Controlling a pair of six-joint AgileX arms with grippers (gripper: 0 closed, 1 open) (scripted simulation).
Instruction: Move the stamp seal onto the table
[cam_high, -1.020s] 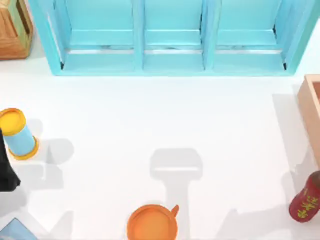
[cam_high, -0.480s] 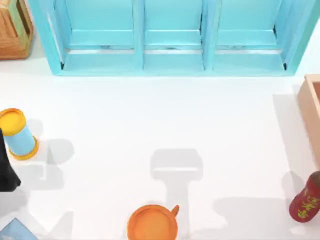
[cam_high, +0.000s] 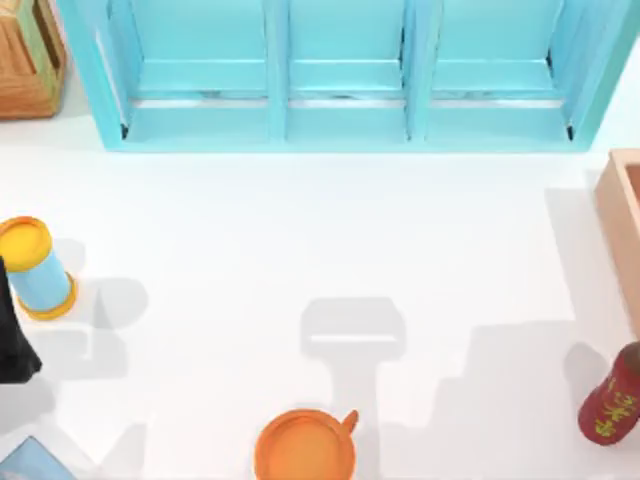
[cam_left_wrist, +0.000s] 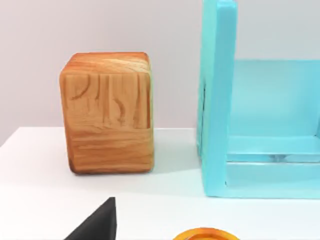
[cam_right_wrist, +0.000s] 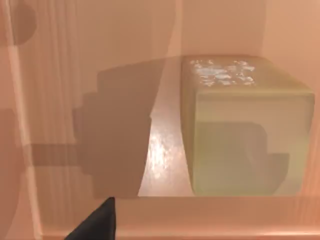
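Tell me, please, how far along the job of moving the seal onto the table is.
Done: nothing yet. The seal lies inside the wooden box, not on the table.
In hand: the right gripper is at the box, facing the seal but apart from it.
Left: grasp the seal, lift it out and set it on the table.
The left arm is parked at the table's left edge.

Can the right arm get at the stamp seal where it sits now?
Probably yes: the right wrist view looks into the wooden box at the stamp seal, nothing lying over it, though nearby box walls may crowd a grasp.
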